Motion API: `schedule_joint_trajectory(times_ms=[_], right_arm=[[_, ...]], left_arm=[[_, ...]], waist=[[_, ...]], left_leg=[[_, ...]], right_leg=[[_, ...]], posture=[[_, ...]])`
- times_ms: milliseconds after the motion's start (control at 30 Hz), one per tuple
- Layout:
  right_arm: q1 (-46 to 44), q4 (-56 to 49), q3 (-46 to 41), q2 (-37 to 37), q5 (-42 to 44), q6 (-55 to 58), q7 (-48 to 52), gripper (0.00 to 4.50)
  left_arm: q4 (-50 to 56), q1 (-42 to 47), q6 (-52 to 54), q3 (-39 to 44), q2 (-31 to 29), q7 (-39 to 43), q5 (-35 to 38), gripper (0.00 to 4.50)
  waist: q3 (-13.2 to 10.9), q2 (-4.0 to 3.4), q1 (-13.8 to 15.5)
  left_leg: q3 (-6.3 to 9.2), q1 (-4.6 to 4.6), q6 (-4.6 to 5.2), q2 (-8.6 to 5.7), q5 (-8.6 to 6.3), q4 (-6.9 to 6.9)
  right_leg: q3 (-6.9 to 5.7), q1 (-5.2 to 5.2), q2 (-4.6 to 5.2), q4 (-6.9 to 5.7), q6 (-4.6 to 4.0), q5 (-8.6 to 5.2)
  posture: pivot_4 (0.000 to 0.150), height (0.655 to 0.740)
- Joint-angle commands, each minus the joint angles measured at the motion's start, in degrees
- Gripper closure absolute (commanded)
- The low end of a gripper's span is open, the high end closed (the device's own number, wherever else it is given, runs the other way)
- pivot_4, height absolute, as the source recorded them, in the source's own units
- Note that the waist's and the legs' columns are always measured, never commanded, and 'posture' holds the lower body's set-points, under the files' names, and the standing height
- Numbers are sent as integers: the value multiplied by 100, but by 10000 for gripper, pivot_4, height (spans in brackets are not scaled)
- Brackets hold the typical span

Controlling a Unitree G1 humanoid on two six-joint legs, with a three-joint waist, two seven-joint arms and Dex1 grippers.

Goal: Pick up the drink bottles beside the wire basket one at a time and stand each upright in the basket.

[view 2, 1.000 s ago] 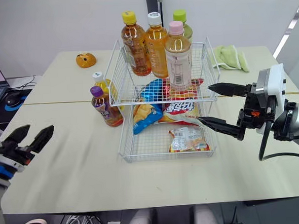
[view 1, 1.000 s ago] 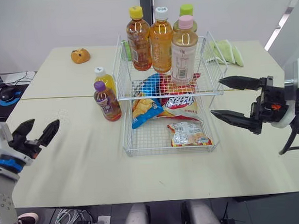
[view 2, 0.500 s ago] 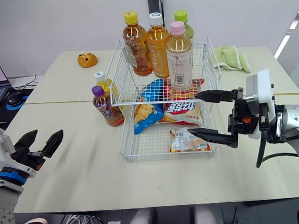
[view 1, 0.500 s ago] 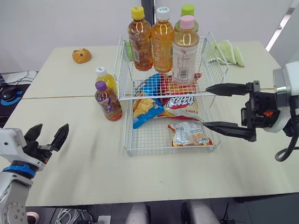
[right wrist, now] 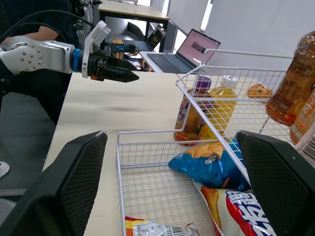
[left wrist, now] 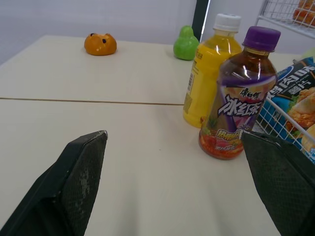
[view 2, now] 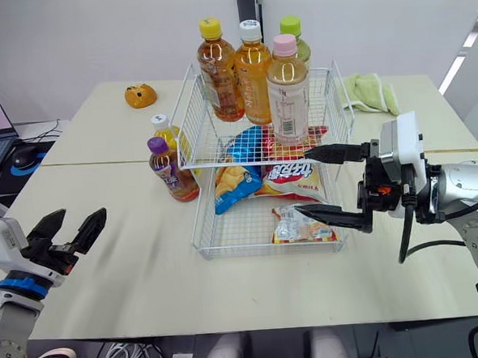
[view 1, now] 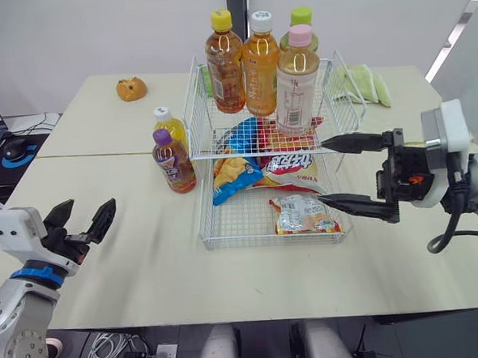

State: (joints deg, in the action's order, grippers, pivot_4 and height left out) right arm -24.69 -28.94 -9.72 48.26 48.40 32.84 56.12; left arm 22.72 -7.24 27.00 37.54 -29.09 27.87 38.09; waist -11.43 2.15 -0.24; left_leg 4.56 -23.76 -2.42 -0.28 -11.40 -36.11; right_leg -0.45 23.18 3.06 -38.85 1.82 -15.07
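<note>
Left end effector [view 1: 89, 212] spread wide, facing purple-capped bottle [left wrist: 239, 98] labelled 冰红茶.

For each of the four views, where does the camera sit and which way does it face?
Eye views: on the head, facing forward and down at the wire basket; left end effector and right end effector show, both open.
Left wrist view: on that wrist, facing the purple-capped bottle and yellow bottle, past its fingers.
Right wrist view: on that wrist, facing the basket's lower tier past its fingers.
Wrist views share those bottles.
</note>
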Motion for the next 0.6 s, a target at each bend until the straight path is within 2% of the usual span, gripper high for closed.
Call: schedule_joint_trajectory(times_ms=[33,300,600], right_arm=[[-195,-25,-29,-41,-22,-132,29,0],[-387,59,136,-207,-140,-179,15,0],[-462,17,142,-254,-174,-152,17,0]], left_arm=[[372,47,-65,-13,-120,-19,117,124],[178,1187,184,-862,-591,-229,-240,124],[-920,2578,113,-1844,-593,-301,-873,124]], waist=[[0,0,0],[0,1,18],[0,1,10]], left_leg=[[-1,0,0,0,0,0],[1,-1,0,-7,0,-1],[0,-1,0,-13,0,1]], right_leg=[[0,0,0,0,0,0],[-1,-1,-3,0,1,0],[-2,0,-9,0,1,1]], posture=[[1500,7400],[1500,7400],[1500,7400]])
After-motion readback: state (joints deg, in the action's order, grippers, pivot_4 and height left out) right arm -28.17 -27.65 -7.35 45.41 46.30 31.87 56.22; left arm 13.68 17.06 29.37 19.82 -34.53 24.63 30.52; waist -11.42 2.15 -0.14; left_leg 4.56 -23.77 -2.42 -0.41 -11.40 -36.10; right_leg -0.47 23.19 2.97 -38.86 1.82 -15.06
